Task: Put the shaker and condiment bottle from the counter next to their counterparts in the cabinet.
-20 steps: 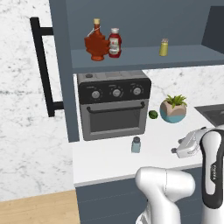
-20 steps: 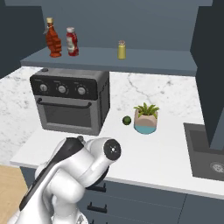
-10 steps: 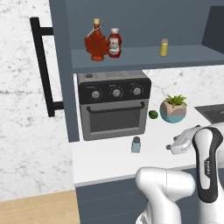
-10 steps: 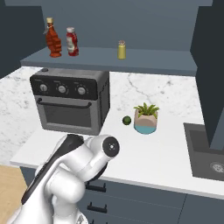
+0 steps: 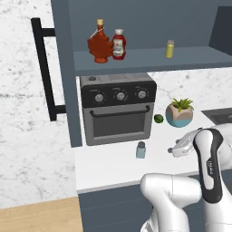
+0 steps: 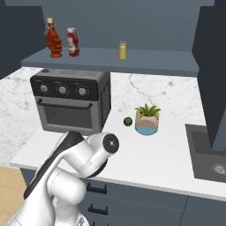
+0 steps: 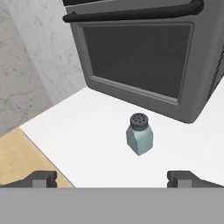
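The shaker (image 7: 140, 134), pale blue-grey with a dark perforated cap, stands upright on the white counter (image 7: 83, 131) in front of the toaster oven; it also shows in the left base view as the shaker (image 5: 141, 149). My gripper (image 7: 111, 179) is open, short of the shaker, with both fingertips wide apart and nothing between them. The hand (image 5: 180, 146) hovers to the shaker's right. The red condiment bottle (image 5: 118, 44) stands on the cabinet shelf (image 5: 190, 59) beside the maple-leaf bottle (image 5: 99, 43). A yellow shaker (image 5: 169, 49) stands further right on that shelf.
A dark toaster oven (image 5: 118, 108) sits on the counter under the shelf. A potted plant (image 6: 147, 120) and a lime (image 6: 128, 121) stand to its right, and a sink (image 6: 207, 152) lies beyond. The open cabinet door with its black bar handle (image 5: 43, 68) is at left.
The hand has shifted a little to the left, toward the shaker. The jaws have stayed open and the objects have not moved.
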You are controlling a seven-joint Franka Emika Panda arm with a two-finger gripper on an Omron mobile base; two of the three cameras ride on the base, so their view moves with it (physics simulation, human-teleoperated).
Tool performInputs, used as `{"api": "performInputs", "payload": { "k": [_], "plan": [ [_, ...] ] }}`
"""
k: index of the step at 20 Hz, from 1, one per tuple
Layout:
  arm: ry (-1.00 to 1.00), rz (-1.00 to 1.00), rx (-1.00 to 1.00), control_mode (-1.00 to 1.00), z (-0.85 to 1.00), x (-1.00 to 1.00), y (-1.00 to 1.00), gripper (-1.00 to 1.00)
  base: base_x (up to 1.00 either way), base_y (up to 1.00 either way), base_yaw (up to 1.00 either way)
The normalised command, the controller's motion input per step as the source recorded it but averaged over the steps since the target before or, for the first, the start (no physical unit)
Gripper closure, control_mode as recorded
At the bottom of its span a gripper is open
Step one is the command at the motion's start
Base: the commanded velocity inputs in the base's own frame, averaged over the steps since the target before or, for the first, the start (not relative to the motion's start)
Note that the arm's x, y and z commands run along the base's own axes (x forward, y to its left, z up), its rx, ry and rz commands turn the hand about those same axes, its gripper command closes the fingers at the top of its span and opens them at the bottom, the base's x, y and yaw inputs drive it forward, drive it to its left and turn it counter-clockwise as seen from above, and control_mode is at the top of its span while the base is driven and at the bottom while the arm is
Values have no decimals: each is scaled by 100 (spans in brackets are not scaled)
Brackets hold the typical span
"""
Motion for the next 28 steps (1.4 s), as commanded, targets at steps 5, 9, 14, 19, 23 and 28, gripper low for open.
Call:
{"api": "performInputs", "payload": {
  "k": [5,9,14,19,23,28],
  "plan": [
    [7,0,-1,-100,-24,16,15,-100,0,0,0],
    [4,0,0,-100,-25,24,23,-100,0,0,0],
    [0,0,0,-100,-14,2,2,-100,0,0,0],
    [0,0,0,-100,-10,8,0,-100,0,0,0],
    [0,0,0,-100,-4,15,3,-100,0,0,0],
    [0,0,0,-100,0,17,4,-100,0,0,0]
  ]
}}
